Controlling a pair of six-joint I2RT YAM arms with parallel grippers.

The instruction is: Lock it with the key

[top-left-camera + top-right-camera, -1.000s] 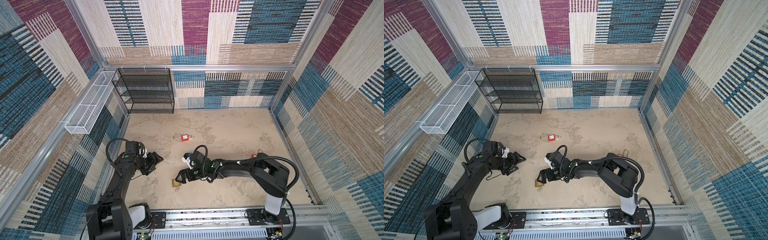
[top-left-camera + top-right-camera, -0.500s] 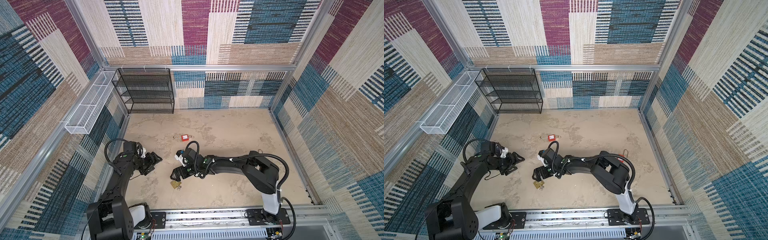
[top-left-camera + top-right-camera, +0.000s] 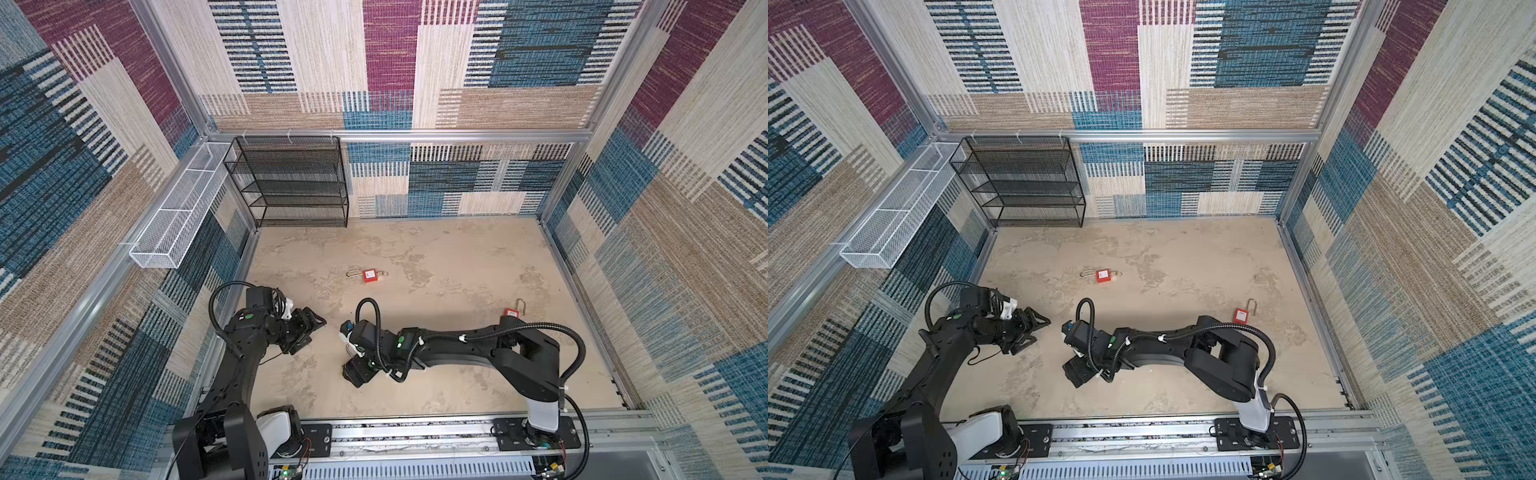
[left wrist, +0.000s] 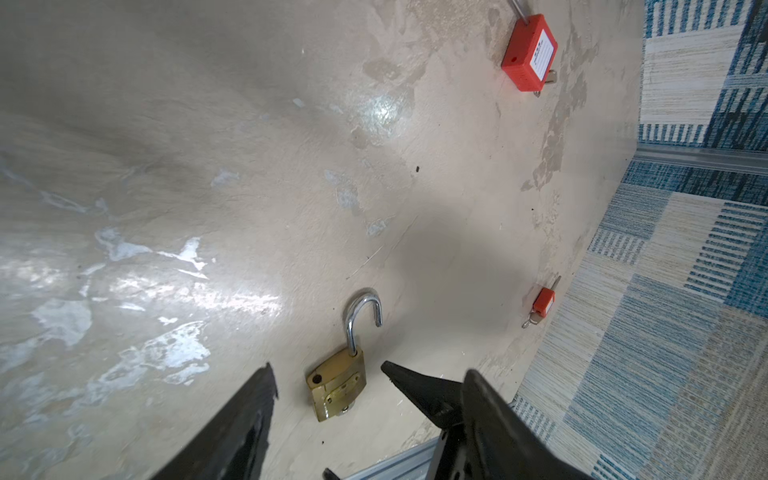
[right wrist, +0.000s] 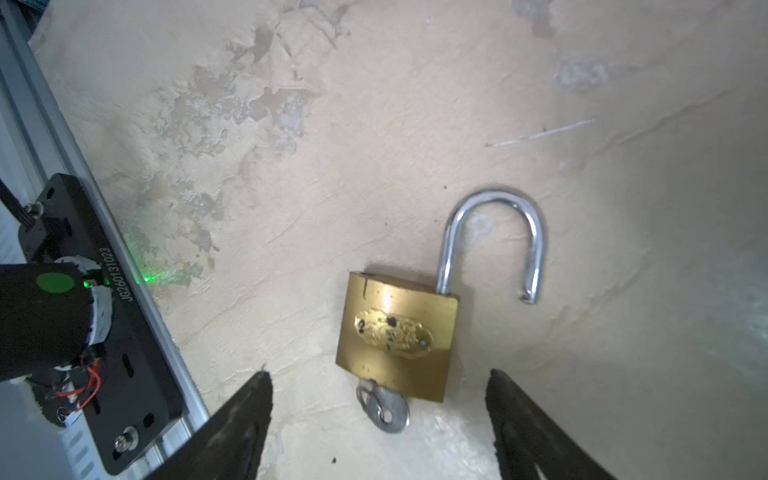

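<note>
Right claw [image 5: 378,372] hangs over the brass lock [image 5: 397,336] — jaws wide apart, holding nothing. In the right wrist view one tip sits on either side of the lock's key end, and both are clear of the body.

Lock lies flat on the floor [image 5: 374,104], badge up. Shackle [image 5: 494,232] is popped: one leg is in the body, the free end is out beside it. Key [image 5: 384,409] is in the keyway, with its bow sticking out toward the claw.

In both top views the right claw [image 3: 357,372] covers the lock, so the lock can't be seen there. The spot is front-centre of the floor, near the rail [image 3: 415,432].

Left claw [image 3: 309,328] is open and empty too — off to the left, well apart from the right one and pointing its way. In the left wrist view the lock [image 4: 337,384] shows in the gap between the left tips, but farther off and not touching.

One red lock [image 3: 370,275] lies mid-floor. Another red lock [image 3: 512,312] lies by the right arm's elbow. Both are well apart from the brass one.
</note>
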